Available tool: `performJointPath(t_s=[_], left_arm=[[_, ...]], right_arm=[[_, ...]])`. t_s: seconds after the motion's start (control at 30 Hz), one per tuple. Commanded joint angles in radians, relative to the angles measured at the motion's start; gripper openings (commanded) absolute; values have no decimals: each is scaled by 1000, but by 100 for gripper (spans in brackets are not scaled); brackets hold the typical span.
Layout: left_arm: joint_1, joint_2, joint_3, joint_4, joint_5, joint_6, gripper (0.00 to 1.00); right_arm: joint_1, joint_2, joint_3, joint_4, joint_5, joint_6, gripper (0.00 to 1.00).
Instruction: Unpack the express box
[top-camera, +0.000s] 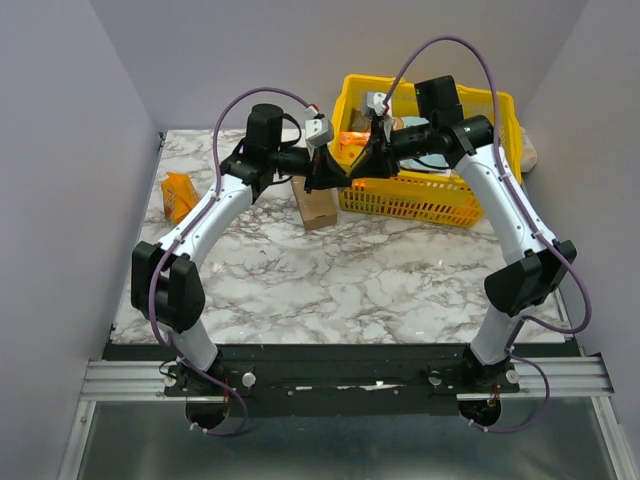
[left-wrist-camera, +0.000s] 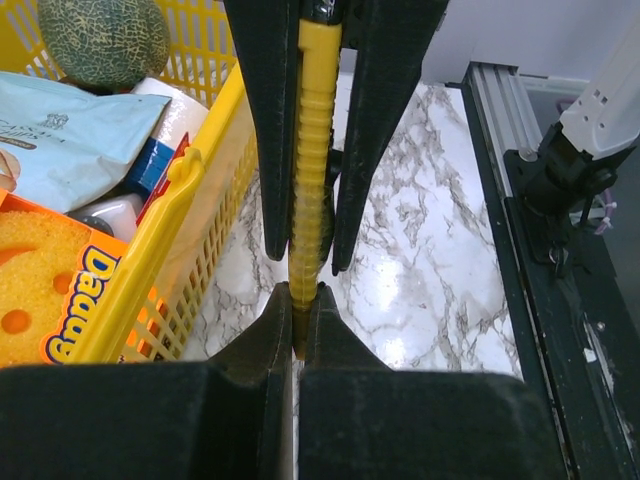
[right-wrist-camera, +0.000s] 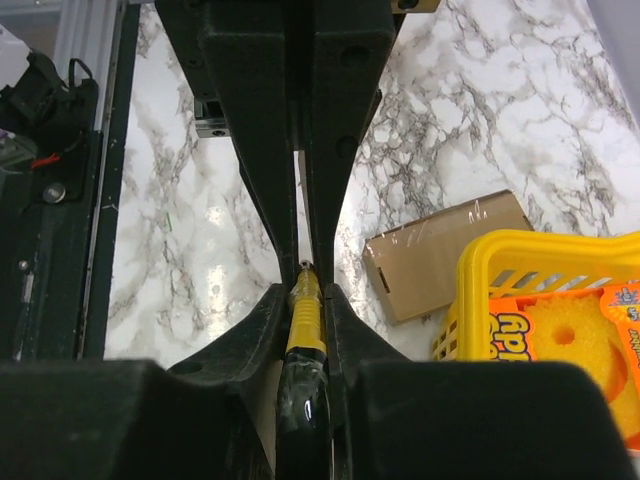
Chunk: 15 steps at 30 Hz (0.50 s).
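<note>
The express box (top-camera: 315, 205) is a small brown carton lying on the marble table just left of the yellow basket (top-camera: 430, 212); it also shows in the right wrist view (right-wrist-camera: 450, 250). My two grippers meet tip to tip above the table, right of the box. My right gripper (right-wrist-camera: 305, 292) is shut on a yellow and black pen-shaped tool (right-wrist-camera: 305, 330). My left gripper (left-wrist-camera: 302, 292) is shut on the tool's (left-wrist-camera: 315, 150) other end. In the top view the left gripper (top-camera: 338, 173) and right gripper (top-camera: 370, 158) hide the tool.
The basket (left-wrist-camera: 200, 170) holds a melon (left-wrist-camera: 105, 40), a blue-white packet (left-wrist-camera: 70, 130) and an orange sponge pack (right-wrist-camera: 570, 340). A small orange snack packet (top-camera: 180, 195) lies at the table's far left. Grey walls stand on three sides.
</note>
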Motion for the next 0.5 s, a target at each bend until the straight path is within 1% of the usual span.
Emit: performJointPath(t_s=[0.0, 0.03, 0.07, 0.1, 0.13, 0.17, 0.2, 0.23, 0.3, 0.37, 0.4, 0.47], left_arm=[[-1, 20, 36, -20, -57, 13, 0], [-1, 20, 36, -22, -68, 16, 0], [-1, 20, 38, -29, -75, 22, 0], [-1, 19, 41, -36, -83, 33, 0], [-1, 20, 45, -51, -89, 57, 7], [5, 17, 48, -81, -135, 89, 30], [13, 11, 48, -91, -158, 96, 37], [23, 8, 45, -94, -177, 96, 42], [78, -13, 21, -82, -203, 64, 49], [124, -39, -8, -21, -229, 4, 50], [160, -47, -40, 4, -294, -60, 53], [178, -52, -58, 35, -391, -102, 55]], right_arm=[[22, 20, 33, -55, 8, -29, 14], [22, 19, 33, -54, 24, -29, 9], [22, 19, 29, -36, 45, 30, 0], [22, 17, 26, -2, 82, 101, 1], [21, 17, 30, 48, 169, 170, 1], [19, 12, 50, 66, 209, 259, 0], [18, 6, 61, 81, 252, 296, 0], [19, -1, 67, 115, 365, 327, 0], [10, -40, 82, 142, 439, 362, 0], [-5, -64, 79, 188, 497, 399, 0], [-10, -76, 75, 196, 510, 413, 1], [-25, -100, 72, 201, 505, 448, 0]])
